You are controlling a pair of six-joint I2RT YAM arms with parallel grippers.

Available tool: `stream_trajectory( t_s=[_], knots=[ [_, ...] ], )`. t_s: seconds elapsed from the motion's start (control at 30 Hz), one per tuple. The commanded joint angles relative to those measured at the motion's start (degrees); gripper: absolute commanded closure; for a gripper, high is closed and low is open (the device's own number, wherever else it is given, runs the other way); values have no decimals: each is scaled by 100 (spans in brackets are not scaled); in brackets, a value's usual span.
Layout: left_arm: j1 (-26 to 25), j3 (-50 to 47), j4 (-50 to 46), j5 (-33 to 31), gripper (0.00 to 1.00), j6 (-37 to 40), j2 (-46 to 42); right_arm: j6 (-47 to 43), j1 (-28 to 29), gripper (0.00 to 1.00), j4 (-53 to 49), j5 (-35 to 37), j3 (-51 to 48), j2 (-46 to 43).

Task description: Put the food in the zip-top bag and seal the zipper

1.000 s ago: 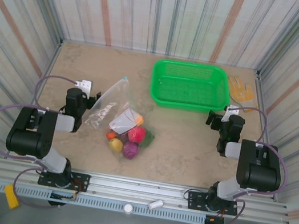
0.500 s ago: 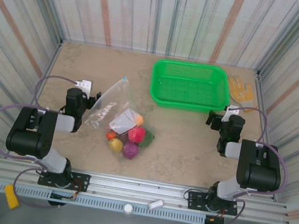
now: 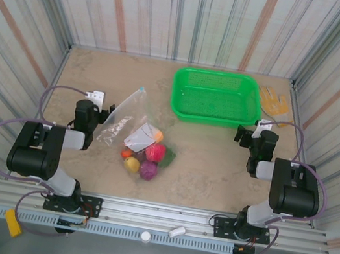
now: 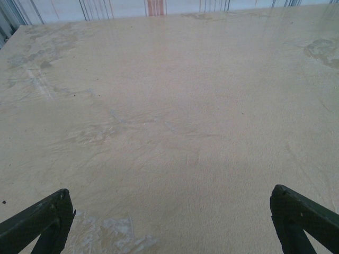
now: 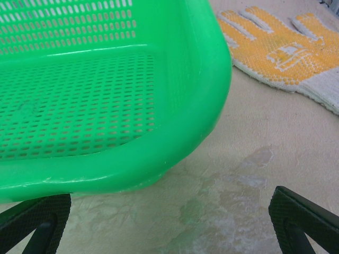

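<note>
One mottled beige tabletop [image 3: 87,73] is being enclosed by striped panel walls [image 3: 177,10]. Small coloured toy food pieces [image 3: 149,156] are being seen clustered mid-table against the clear floppy zip-top bag [image 3: 121,118]; whether any lie inside cannot be told. The left gripper [image 4: 169,203], over bare tabletop, and the right gripper [image 5: 169,211], beside a green mesh plastic basket [image 5: 95,95] and a yellow-dotted glove [image 5: 275,47] cut off at the frame, are being held spread wide, empty.

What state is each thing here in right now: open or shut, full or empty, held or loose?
Bag, lying limp and flat, not held.
Zipper, too small to tell open or shut.
Food, heaped by the bag, seemingly outside it.
Basket, upright, empty.
Glove, lying flat, unworn.
Left gripper, open, empty.
Right gripper, open, empty.
</note>
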Motion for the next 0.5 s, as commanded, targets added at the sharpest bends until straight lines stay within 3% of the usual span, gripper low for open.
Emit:
stream_trajectory(
  t_s=[0.0, 0.47],
  knots=[
    [-4, -37, 92, -107, 1, 53, -59, 49, -22, 1, 0, -9, 20, -17],
    [19, -2, 43, 135, 1, 119, -52, 47, -25, 1, -5, -6, 20, -16]
  ],
)
